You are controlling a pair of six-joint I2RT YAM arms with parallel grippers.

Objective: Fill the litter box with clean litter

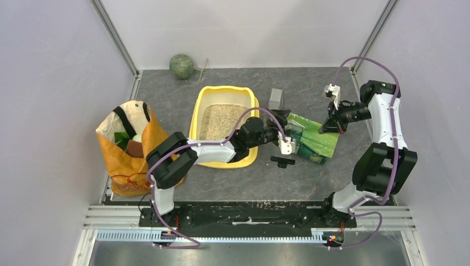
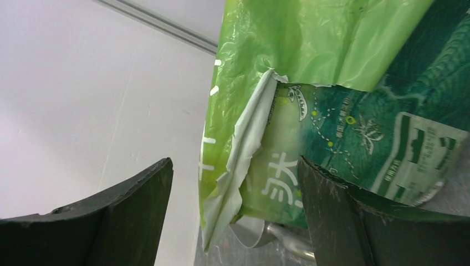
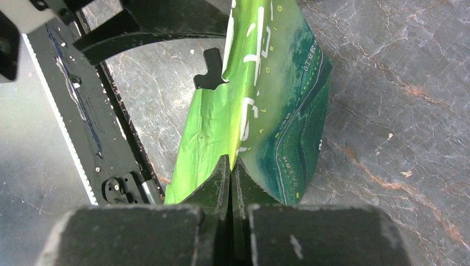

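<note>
the litter box [image 1: 195,113] sits mid-table with a bed of clean litter [image 1: 219,121] already covering its floor. the green bag [image 1: 316,141] stands upright on the table just to the right of the litter box, its top edge held up by the right gripper. how much litter it holds cannot be seen from any view.

the left arm reaches across the litter box's near right corner. the left gripper [image 2: 234,166] has its jaws spread wide with nothing in them, and the bag's torn flap [image 2: 244,149] hangs in the gap. the right gripper [image 3: 230,166], on the bag's side away from the litter box, is pressed fully together on a fold of the bag's edge.

the step in hand looks like getting a two-handed hold on the bag so it can be tipped over the litter box. to do it well:

- close the left jaws on the firmer printed wall of the bag, not on the thin torn flap, which would likely rip or slip.
- raise both ends together, with the torn opening held higher than the rest until it is over the litter box.
- carry the opening past the litter box's right rim to above the litter bed, away from the rim's edge.
- tilt slowly by raising the right-hand end, so the granules run out rather than dump.

the grey scoop [image 1: 275,98] by the litter box's far right corner and the small black piece [image 1: 282,162] near its near right corner are best left clear of the swing.
</note>
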